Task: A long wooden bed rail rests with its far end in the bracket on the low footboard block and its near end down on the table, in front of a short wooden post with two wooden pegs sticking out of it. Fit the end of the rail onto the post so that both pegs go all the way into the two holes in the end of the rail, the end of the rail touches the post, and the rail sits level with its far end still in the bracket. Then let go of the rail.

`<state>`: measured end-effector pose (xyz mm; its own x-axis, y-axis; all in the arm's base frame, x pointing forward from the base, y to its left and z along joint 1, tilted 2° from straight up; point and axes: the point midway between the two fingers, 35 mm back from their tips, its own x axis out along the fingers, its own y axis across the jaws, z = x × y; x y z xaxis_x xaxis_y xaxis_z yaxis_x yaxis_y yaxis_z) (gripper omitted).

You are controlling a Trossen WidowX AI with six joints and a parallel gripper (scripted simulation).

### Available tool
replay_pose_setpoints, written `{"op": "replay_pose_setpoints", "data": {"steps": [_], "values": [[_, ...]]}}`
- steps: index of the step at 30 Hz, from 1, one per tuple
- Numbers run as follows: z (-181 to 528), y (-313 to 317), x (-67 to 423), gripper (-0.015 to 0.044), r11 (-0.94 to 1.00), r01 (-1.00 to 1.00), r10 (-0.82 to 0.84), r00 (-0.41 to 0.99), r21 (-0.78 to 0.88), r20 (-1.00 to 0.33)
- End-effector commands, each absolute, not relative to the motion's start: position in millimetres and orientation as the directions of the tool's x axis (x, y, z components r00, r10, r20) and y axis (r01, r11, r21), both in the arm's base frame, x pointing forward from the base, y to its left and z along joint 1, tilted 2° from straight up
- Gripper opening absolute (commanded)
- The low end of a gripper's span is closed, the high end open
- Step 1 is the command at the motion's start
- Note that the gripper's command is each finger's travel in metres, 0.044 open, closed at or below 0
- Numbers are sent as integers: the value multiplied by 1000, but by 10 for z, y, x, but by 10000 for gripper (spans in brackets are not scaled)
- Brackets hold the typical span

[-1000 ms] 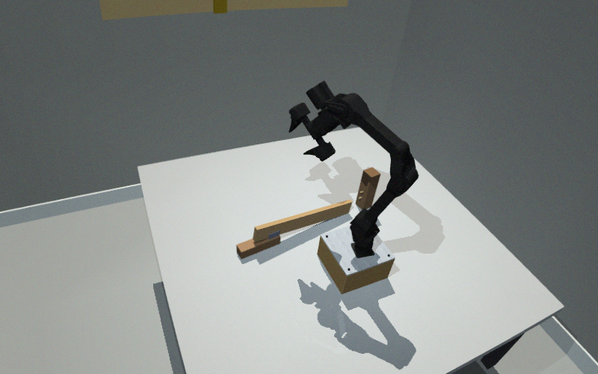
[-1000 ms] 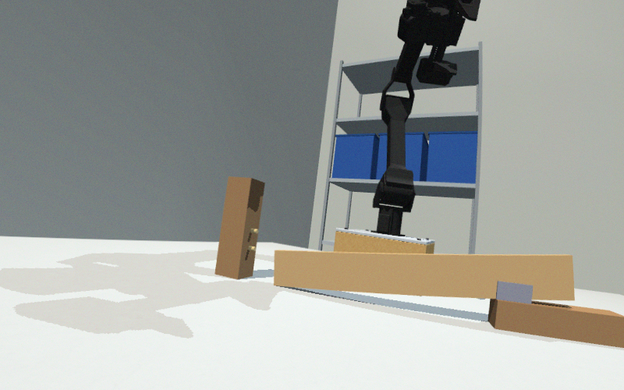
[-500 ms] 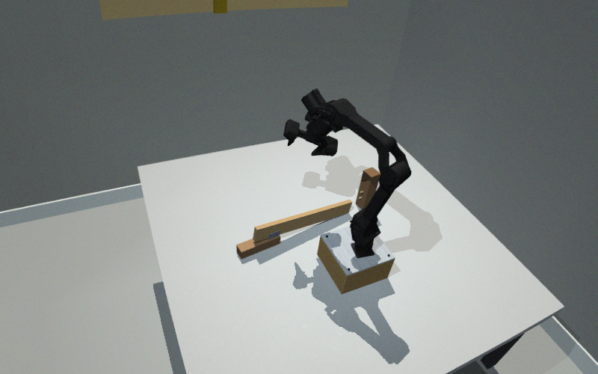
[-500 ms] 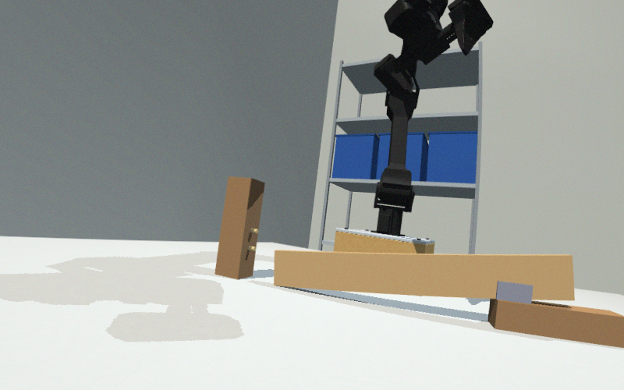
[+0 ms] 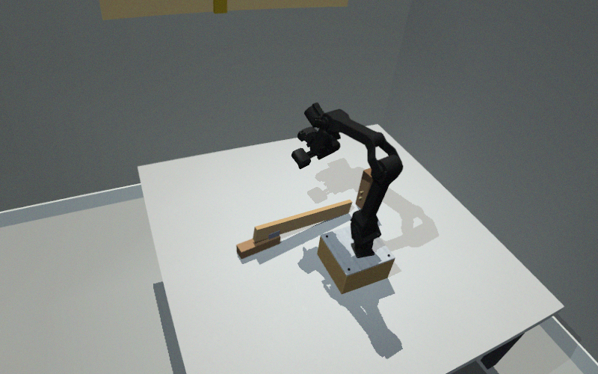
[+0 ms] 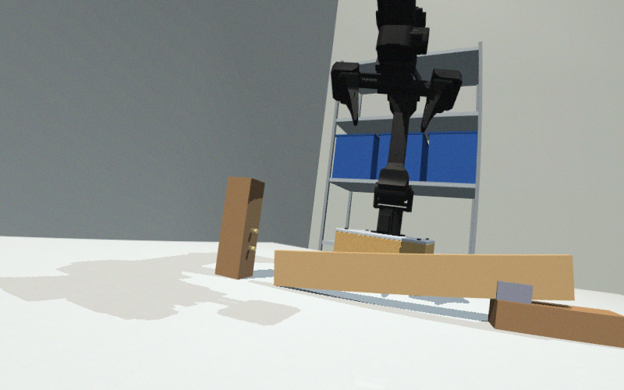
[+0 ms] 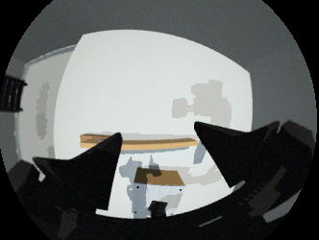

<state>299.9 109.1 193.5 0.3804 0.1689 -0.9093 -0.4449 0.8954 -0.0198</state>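
The long wooden rail (image 5: 304, 218) (image 6: 423, 274) (image 7: 136, 142) slopes, with its far end in the grey bracket (image 5: 273, 235) (image 6: 513, 292) on the low footboard block (image 5: 247, 249) (image 6: 556, 321) and its near end down on the table. That near end stops just short of the upright post (image 5: 365, 187) (image 6: 239, 227). The post's two pegs (image 6: 251, 239) stick out bare towards the rail. My gripper (image 5: 304, 145) (image 6: 389, 125) (image 7: 159, 131) is wide open and empty. It hangs high above the rail, about over its middle.
The arm stands on a wooden base block (image 5: 352, 273) (image 6: 367, 242) (image 7: 159, 178) right behind the rail. A metal shelf with blue bins (image 6: 448, 156) stands beyond the table. The white table (image 5: 220, 317) runs on well past the footboard block's side.
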Motion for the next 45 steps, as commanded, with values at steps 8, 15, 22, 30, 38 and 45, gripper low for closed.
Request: {"op": "replay_pose_setpoints", "data": {"steps": [8,15,22,30,38,45], "values": [[895,503,2958,440,308,-938,58,183,-157,-981],[513,262,2825,440,-51,-994,37,99,-101,-994],[261,159,2703,440,-305,-951,31,37,-44,-999],[260,173,2706,440,-307,-951,31,36,-44,-999],[185,158,2710,440,-307,-951,31,36,-44,-999],[70,162,2722,440,-308,-951,31,35,-43,-999]]}}
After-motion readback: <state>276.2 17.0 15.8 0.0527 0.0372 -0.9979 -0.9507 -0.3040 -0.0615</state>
